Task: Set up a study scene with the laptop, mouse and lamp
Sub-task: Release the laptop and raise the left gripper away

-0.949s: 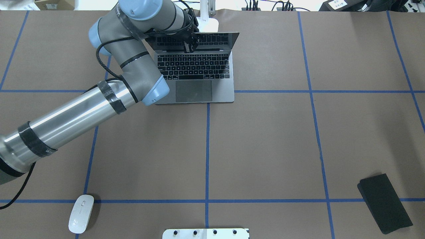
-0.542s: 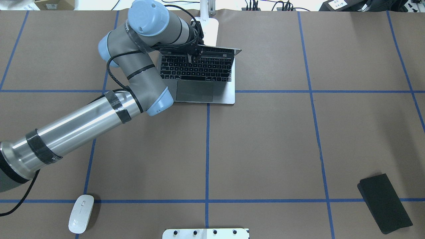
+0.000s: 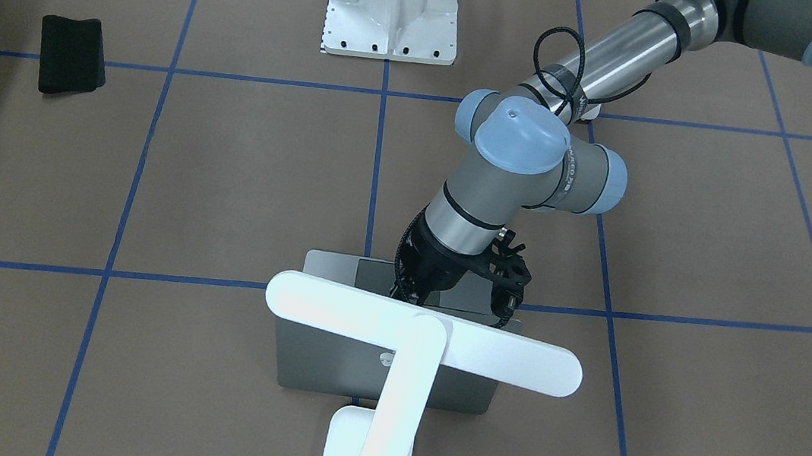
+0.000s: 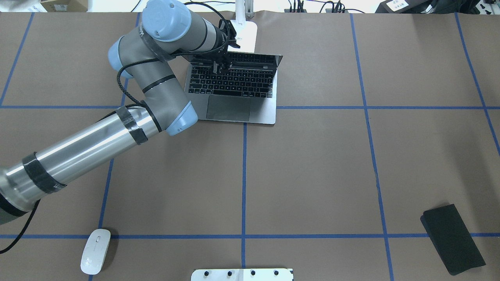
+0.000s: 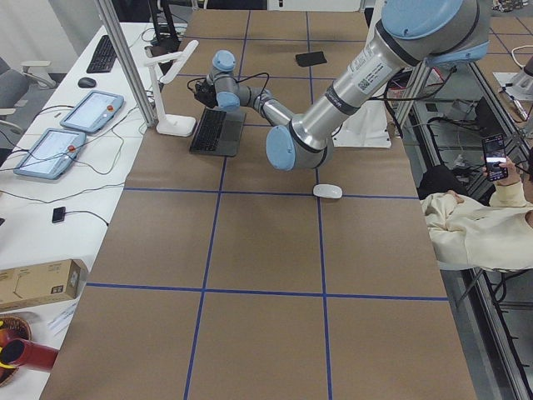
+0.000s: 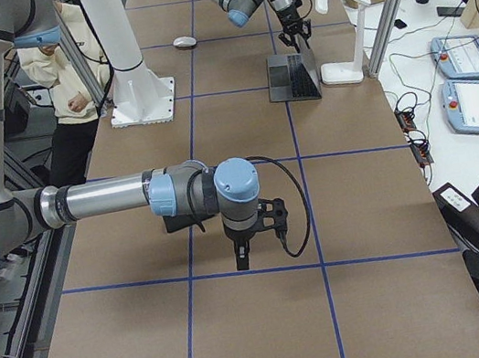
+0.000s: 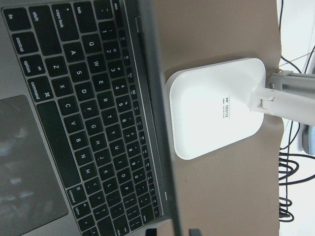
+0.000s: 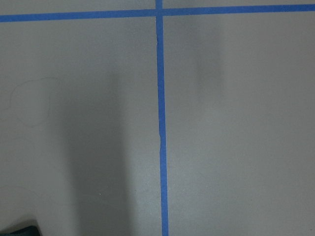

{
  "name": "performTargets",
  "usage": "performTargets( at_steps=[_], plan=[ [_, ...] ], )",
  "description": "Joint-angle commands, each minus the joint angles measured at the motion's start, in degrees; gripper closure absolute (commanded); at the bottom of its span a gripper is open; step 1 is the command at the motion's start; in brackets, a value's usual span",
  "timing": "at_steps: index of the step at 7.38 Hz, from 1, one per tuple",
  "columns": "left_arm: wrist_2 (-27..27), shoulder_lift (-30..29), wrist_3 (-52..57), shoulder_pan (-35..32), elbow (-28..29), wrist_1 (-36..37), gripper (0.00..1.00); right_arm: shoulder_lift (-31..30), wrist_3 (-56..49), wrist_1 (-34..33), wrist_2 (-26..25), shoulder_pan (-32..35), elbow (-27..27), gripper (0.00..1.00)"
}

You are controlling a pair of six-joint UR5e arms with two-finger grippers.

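Reaching in from the left edge of the overhead view, the left arm ends at the laptop (image 4: pixel 234 91) near the top centre of the frame. The left gripper (image 4: pixel 219 64) sits at the top edge of the raised lid, near its middle, and is opening around that edge. In the left wrist view the lid runs edge-on down the frame, with one dark fingertip (image 7: pixel 150 231) at the bottom on the keyboard side and another on the far side. The laptop is open, keys and trackpad facing the bottom of the overhead frame, lid close to upright.

The lamp (image 3: pixel 424 333) stands just behind the lid, its white base at the top centre of the overhead view. In the left wrist view the base lies just beside the lid's back; whether they touch I cannot tell. In the front-facing view the bar head crosses the lid at lower centre and hides the left gripper's fingers.

The mouse (image 4: pixel 95 251) lies in the lower left corner of the overhead frame, across a blue tape line and well apart from the laptop.

The right gripper (image 6: pixel 250 249) hangs pointing down over the bare table (image 4: pixel 312 164) at the centre of the right side view. I cannot tell whether it is released or clenched, as its wrist view shows only brown surface and blue tape.

A black pad (image 4: pixel 453 239) lies at the overhead view's lower right, and a white pedestal (image 4: pixel 242 274) at its bottom centre.
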Motion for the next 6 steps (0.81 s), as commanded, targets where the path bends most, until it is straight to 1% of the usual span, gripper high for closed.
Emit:
performTargets(
  at_steps=[1, 2, 3, 4, 5, 6],
  plan=[
    [-0.2, 8.5, 0.1, -2.2, -11.2, 0.1, 0.07, 0.1, 0.1, 0.1, 0.0, 0.0, -0.7, 0.0],
    [-1.7, 13.7, 0.5, -3.9, -18.7, 0.6, 0.04, 0.5, 0.1, 0.1, 0.0, 0.0, -1.8, 0.0],
    [-2.6, 17.2, 1.0, -5.2, -23.4, 0.5, 0.04, 0.6, 0.2, 0.2, 0.1, 0.0, -2.5, 0.0],
    [-8.0, 18.9, 5.4, -7.0, -25.3, 1.1, 0.01, 0.7, 0.1, 0.4, -0.2, 0.0, -2.5, 0.0],
    [-12.8, 22.2, 13.9, -10.5, -28.2, 5.1, 0.01, 1.8, 0.2, 0.4, -0.6, 0.0, -2.5, 0.0],
    [-16.4, 24.8, 27.1, -12.7, -30.9, 11.9, 0.01, 2.3, 0.2, 0.5, -0.7, 0.0, -2.9, 0.0]
  ],
)
